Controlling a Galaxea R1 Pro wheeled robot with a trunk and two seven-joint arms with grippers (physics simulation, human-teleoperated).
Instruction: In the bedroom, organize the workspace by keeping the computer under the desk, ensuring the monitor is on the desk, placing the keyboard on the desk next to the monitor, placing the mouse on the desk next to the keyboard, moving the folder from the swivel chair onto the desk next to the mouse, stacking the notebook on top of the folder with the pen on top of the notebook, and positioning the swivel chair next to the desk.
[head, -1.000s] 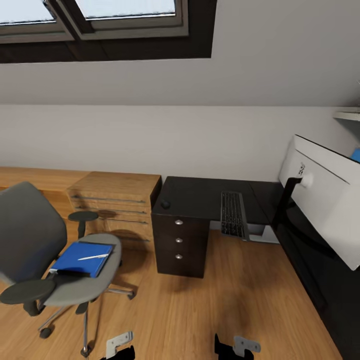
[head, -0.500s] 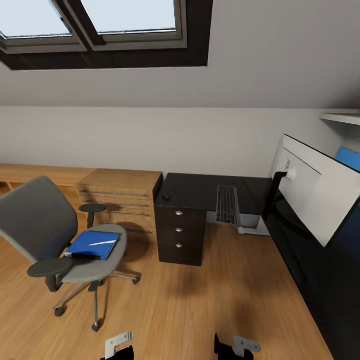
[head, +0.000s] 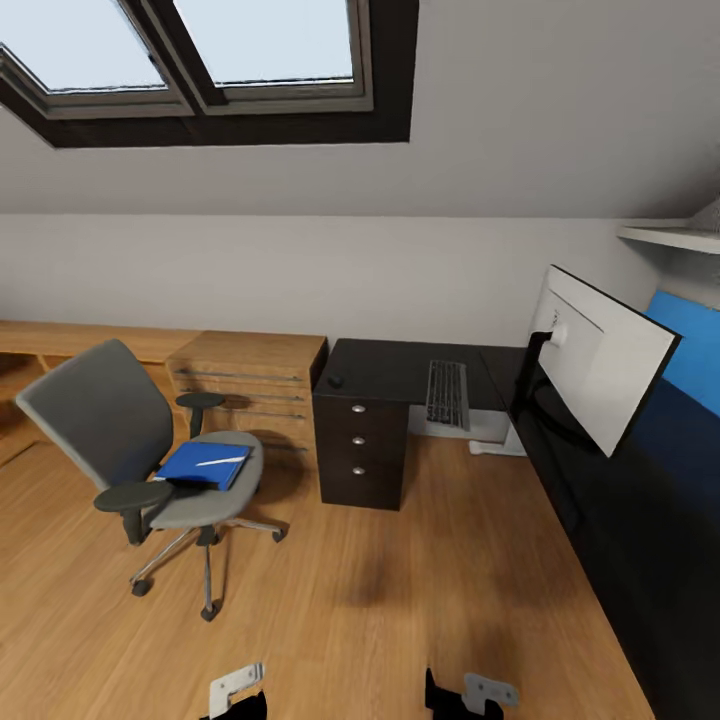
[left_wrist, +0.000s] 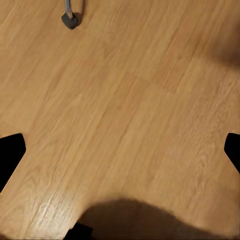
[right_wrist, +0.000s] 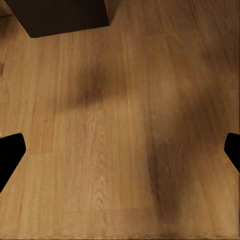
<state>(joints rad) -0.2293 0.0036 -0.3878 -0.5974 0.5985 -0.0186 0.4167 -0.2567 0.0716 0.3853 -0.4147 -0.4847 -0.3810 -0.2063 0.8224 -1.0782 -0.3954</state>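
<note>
The grey swivel chair (head: 120, 440) stands on the floor left of the desk (head: 390, 370), a gap apart from it. The blue folder (head: 205, 465) lies on its seat with the pale pen (head: 222, 462) on top. The notebook is out of view, and so is the computer. The keyboard (head: 447, 393) lies on the black desk top, and a small dark mouse (head: 336, 381) sits near its left corner. The monitor (head: 600, 360) stands on the right wing, white back towards me. My left gripper (left_wrist: 122, 152) and right gripper (right_wrist: 122, 150) hang open over bare floor.
A low light-wood cabinet (head: 250, 385) stands between chair and desk. The black drawer unit (head: 365, 455) sits under the desk's left end. A blue panel (head: 690, 350) and a shelf (head: 670, 237) are at right. Open wood floor (head: 380, 600) lies ahead. A chair castor (left_wrist: 70, 20) is in the left wrist view.
The whole picture has shifted: the camera has drawn back and turned, so chair, desk and monitor look smaller and further off. Nothing on the chair or desk has moved.
</note>
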